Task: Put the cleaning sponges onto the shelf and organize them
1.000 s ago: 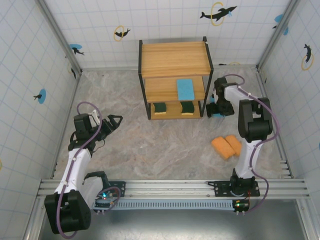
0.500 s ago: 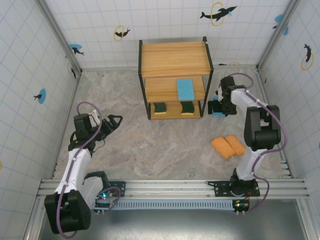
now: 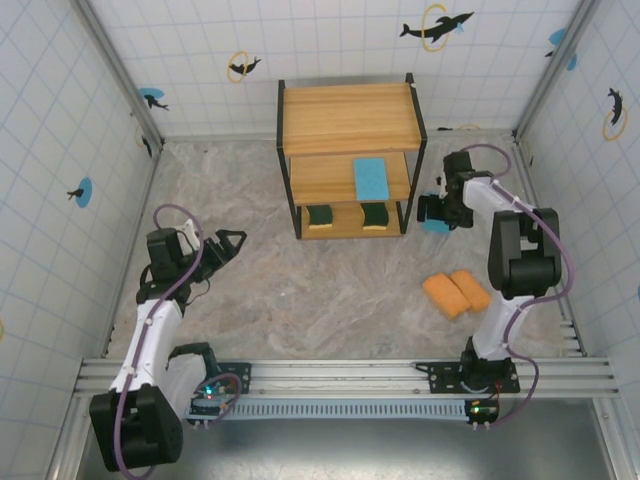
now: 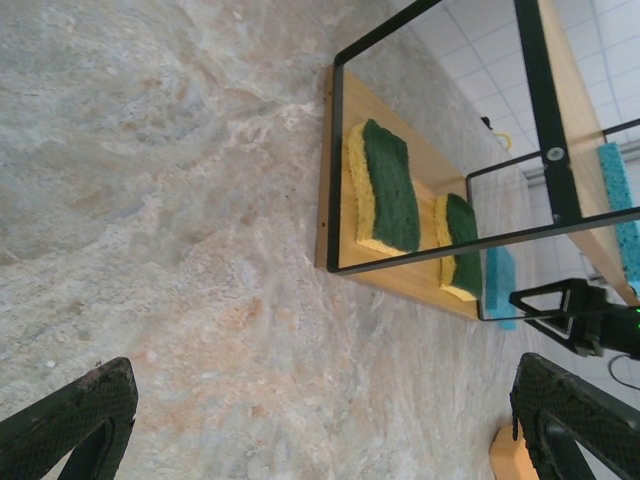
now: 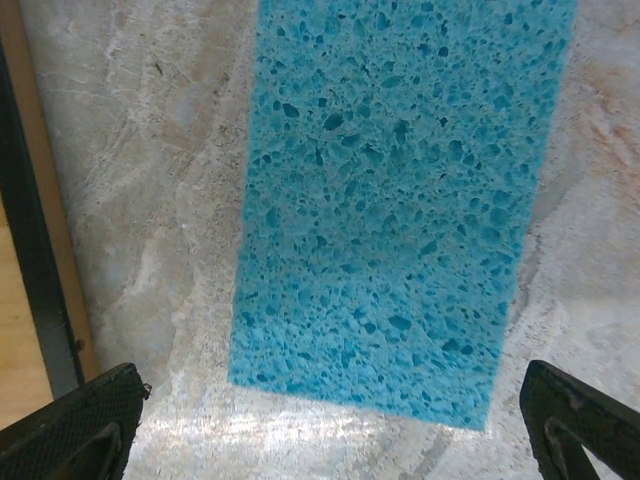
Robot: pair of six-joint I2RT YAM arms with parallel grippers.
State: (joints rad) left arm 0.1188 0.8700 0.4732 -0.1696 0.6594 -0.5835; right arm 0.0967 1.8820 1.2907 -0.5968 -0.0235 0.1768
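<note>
Right gripper (image 5: 325, 425): fingers wide apart, nothing between them; hangs over a light blue sponge (image 5: 400, 200) lying flat on the floor just right of the shelf (image 5: 35, 250).
Left gripper (image 3: 225, 245): fingers wide apart, empty; well left of the shelf, pointing toward it.
Markings: dolphin stickers (image 3: 437, 25) on the walls behind the shelf.
Cut off: the floor sponge's far end runs out of the right wrist view (from above, the gripper covers most of it).
Shelf, bottom tier: two green sponges (image 3: 320, 215), yellow-backed; a black frame bar crosses one in the left wrist view.
Shelf, middle tier: second blue sponge (image 3: 371, 178).
Floor, front-right of shelf: orange sponges (image 3: 445, 296), touching.
</note>
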